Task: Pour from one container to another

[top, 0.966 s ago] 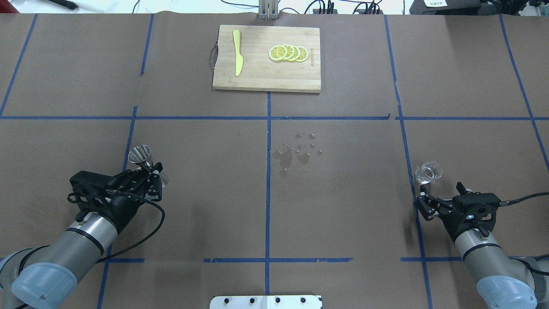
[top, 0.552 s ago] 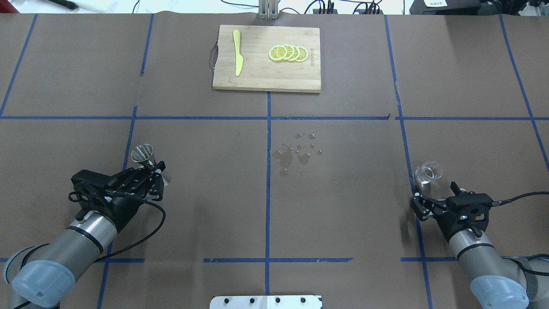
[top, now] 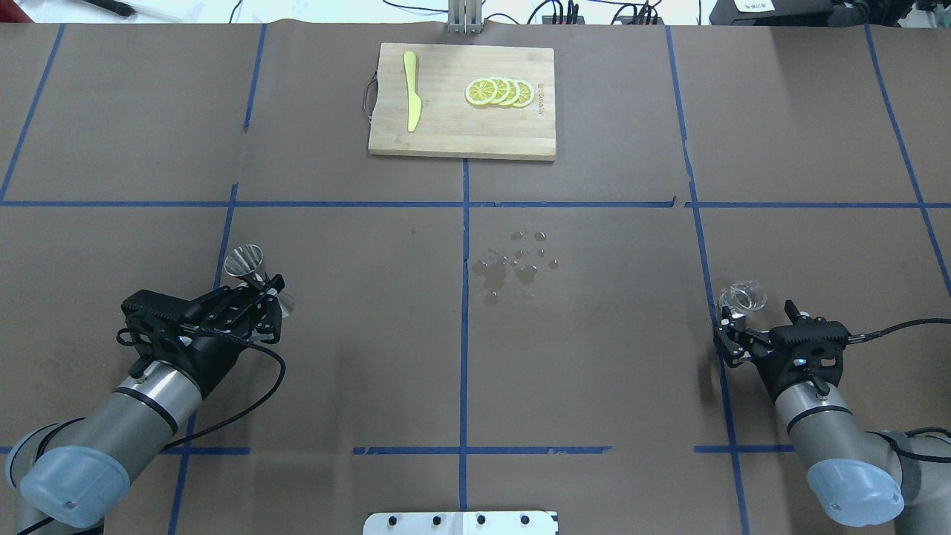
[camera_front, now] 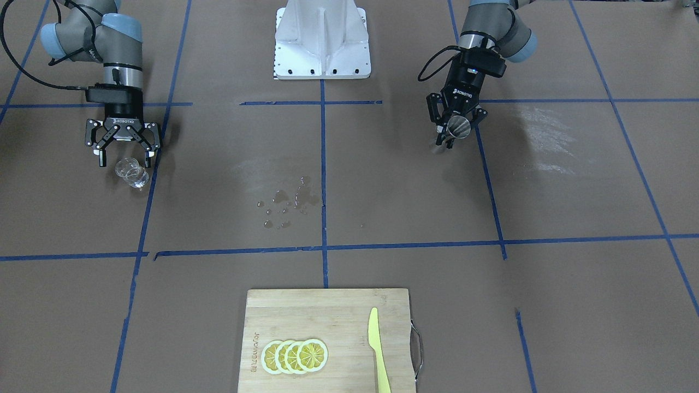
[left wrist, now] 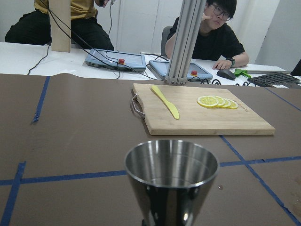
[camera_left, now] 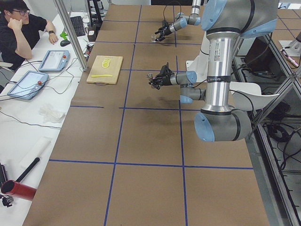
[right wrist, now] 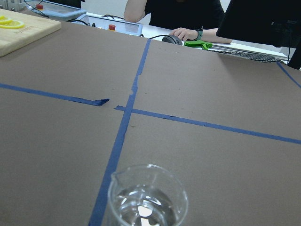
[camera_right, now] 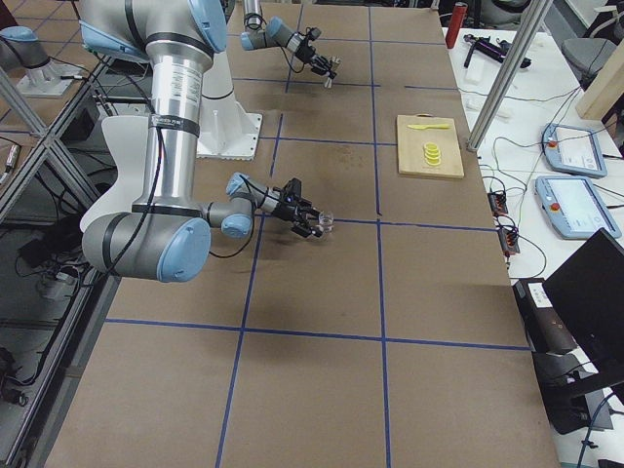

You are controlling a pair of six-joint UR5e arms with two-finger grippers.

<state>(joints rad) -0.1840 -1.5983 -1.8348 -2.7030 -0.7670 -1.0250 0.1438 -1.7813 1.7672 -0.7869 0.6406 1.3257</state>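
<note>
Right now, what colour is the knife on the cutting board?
Pale yellow-green knife; clearest in the left wrist view.

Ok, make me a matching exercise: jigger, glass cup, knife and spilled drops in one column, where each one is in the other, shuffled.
Things:
1. jigger
2. glass cup
3. knife
4. drops

Places:
A. on the cutting board
B. held in the left gripper
C. middle of the table
D. on the table, just ahead of the open right gripper

Pairs: 1-B, 2-D, 3-A, 4-C
</note>
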